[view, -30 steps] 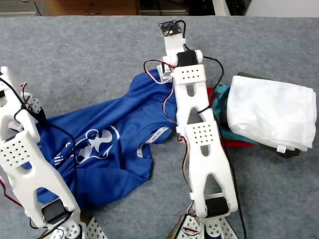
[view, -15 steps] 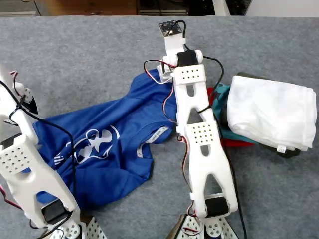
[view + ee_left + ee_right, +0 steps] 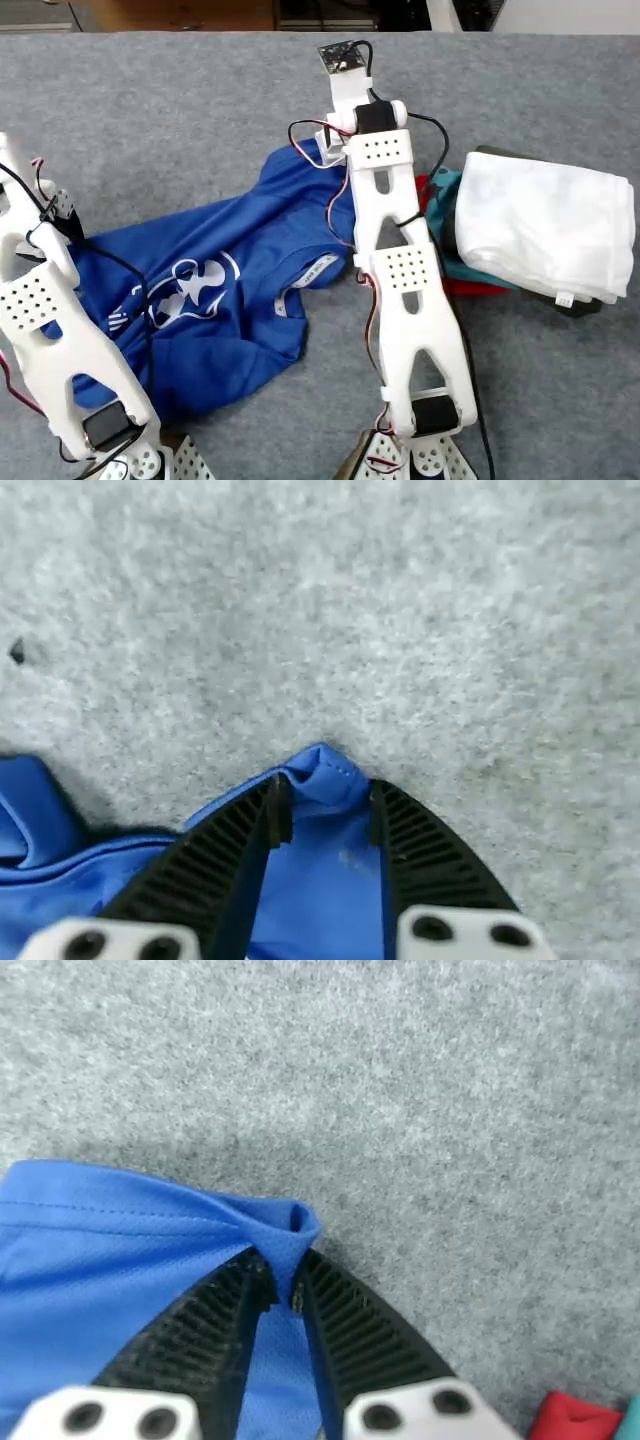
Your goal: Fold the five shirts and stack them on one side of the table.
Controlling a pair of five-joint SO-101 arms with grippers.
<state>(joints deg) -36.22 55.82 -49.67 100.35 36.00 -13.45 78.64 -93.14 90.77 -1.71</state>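
A blue shirt point(image 3: 220, 300) with a white print lies crumpled across the left half of the grey table. My right gripper point(image 3: 283, 1275) is shut on a pinched fold at the shirt's point(image 3: 120, 1250) far edge; its arm point(image 3: 385, 150) stretches up the table's middle. My left gripper point(image 3: 322, 805) is part open around a corner of the shirt point(image 3: 320, 770) at the left side, just above the cloth; its arm point(image 3: 40, 300) stands along the left edge. A folded white shirt point(image 3: 545, 225) tops a stack at the right, over teal point(image 3: 445, 190) and red point(image 3: 475, 288) ones.
Bare grey table point(image 3: 180, 100) runs along the far side and at the front right. The stack's red edge point(image 3: 575, 1422) lies close beside my right gripper. Cables hang off both arms over the blue shirt.
My left arm swung a little toward the far left, then came back close to where it was. The right arm and the stack have not moved.
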